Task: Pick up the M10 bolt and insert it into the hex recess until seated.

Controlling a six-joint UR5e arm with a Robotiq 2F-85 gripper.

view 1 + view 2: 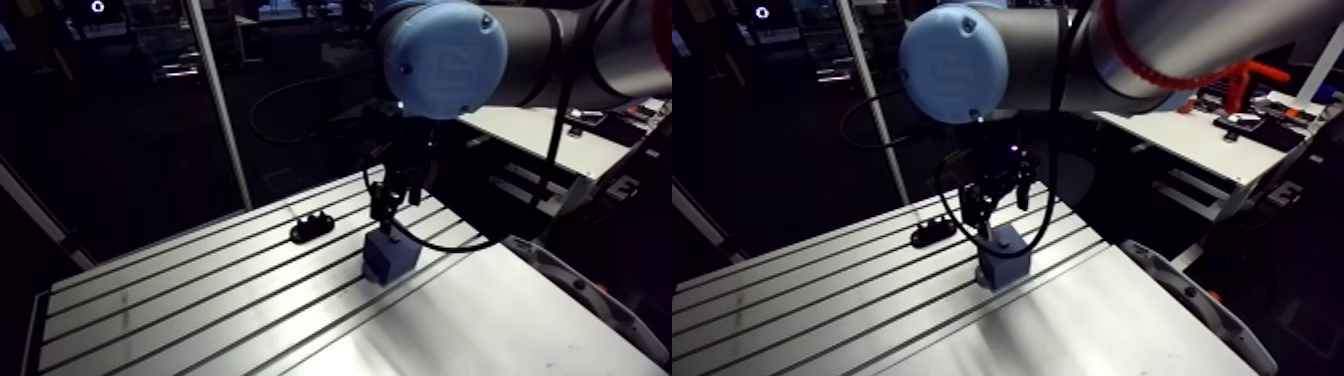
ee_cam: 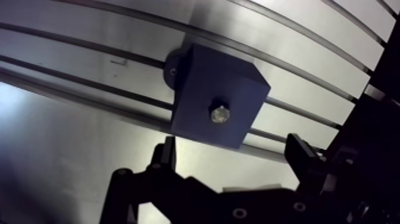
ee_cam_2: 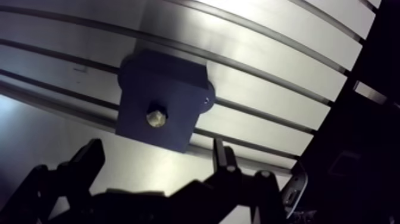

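My tool [image 2: 232,149] hangs released and empty over the dark blue square block [image 2: 202,83]. The small silvery bolt [image 2: 219,113] in its top may be cocked and not fully seated.

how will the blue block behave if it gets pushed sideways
The blue block looks rigid and flat-based, so it probably won't roll or tip. A screwed tab at its foot suggests it is fastened to the table, so it likely won't slide.
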